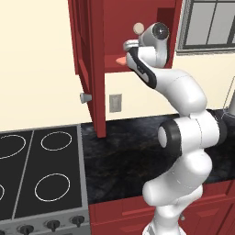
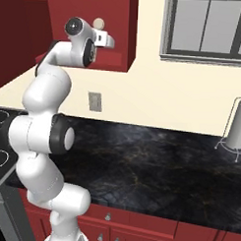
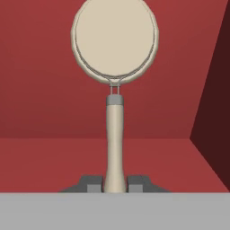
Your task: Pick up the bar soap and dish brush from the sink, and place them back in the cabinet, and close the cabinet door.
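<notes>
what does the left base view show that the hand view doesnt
Left base view alone: the bar soap lying on the cabinet shelf, the open cabinet door with its knob, the stove burners, the wall outlet.

Hand view alone: the gripper shut on the brush's thin handle, the head pointing away from the hand.

Both: the dish brush, held inside the red cabinet interior.

Cream wall (image 2: pixel 143 93) behind a black marbled counter (image 2: pixel 140 162), with a grey outlet plate (image 2: pixel 95 101) set above it. Grey-framed window (image 2: pixel 209 27) high at right. Black stovetop (image 1: pixel 36 170) with white ring burners at left, dark knobs (image 1: pixel 53 225) along its front. Red drawers (image 2: pixel 138 231) with small knobs below. Even, shadowless lighting.
</notes>
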Tool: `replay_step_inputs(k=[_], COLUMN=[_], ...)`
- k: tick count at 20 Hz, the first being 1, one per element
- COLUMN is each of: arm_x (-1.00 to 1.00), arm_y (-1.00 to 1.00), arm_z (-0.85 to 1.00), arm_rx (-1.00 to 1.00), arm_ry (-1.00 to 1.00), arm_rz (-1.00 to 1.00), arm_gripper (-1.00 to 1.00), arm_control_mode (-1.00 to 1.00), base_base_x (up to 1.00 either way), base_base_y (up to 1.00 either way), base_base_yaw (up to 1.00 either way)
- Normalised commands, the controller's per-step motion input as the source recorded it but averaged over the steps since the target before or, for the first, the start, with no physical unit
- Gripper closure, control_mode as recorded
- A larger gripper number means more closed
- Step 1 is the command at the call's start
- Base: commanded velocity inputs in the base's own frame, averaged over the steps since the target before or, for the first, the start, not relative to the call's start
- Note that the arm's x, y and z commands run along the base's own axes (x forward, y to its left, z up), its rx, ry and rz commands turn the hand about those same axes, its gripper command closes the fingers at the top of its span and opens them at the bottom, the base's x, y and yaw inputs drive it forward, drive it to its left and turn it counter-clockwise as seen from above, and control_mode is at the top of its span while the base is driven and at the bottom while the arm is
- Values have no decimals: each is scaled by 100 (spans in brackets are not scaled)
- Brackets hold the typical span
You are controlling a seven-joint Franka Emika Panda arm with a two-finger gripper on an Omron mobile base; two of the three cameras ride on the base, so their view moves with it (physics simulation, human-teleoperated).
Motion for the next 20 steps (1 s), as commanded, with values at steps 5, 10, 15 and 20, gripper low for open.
replay_step_inputs(k=[5, 10, 15, 20], arm_x=[33, 28, 24, 23], arm_y=[0, 0, 0, 0], arm_z=[0, -4, -13, -16], arm_rx=[0, 0, 0, 0], arm_ry=[0, 0, 0, 0], arm_rz=[0, 0, 0, 0], arm_gripper=[100, 100, 100, 100], arm_control_mode=[-100, -100, -100, -100], base_base_x=[0, 0, 0, 0], base_base_y=[0, 0, 0, 0], base_base_yaw=[0, 0, 0, 0])
